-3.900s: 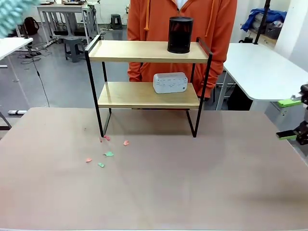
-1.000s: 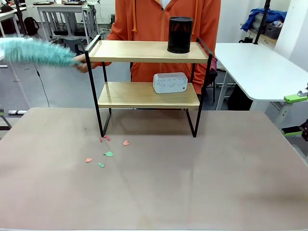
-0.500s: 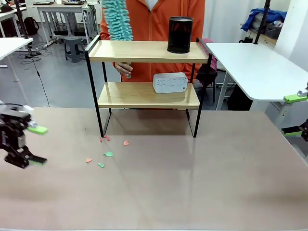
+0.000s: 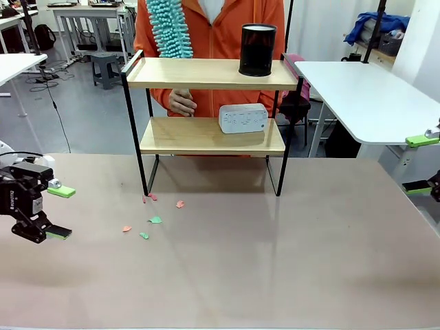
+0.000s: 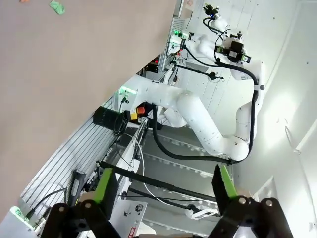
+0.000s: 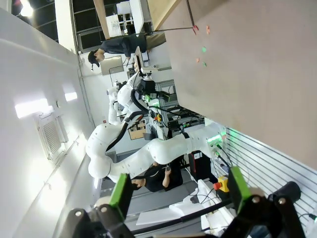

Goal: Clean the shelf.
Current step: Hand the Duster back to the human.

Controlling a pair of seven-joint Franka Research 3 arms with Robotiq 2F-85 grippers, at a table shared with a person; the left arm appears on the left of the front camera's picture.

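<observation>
brown table (image 4: 289, 261): shelf (image 4: 210, 134) upright at far middle, boards running left-right; left gripper (image 4: 56, 213) and right gripper (image 4: 417, 165) wide open, empty.

Left gripper (image 4: 56, 213) fingers spread; right gripper (image 4: 418, 163) apparently likewise.

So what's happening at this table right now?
A person in orange stands behind the shelf, holding a teal duster upright at its top board. A black cylinder sits on top and a white box on the lower board. Paper scraps lie on the table. The left gripper is open at the table's edge; the right gripper waits open too.
</observation>
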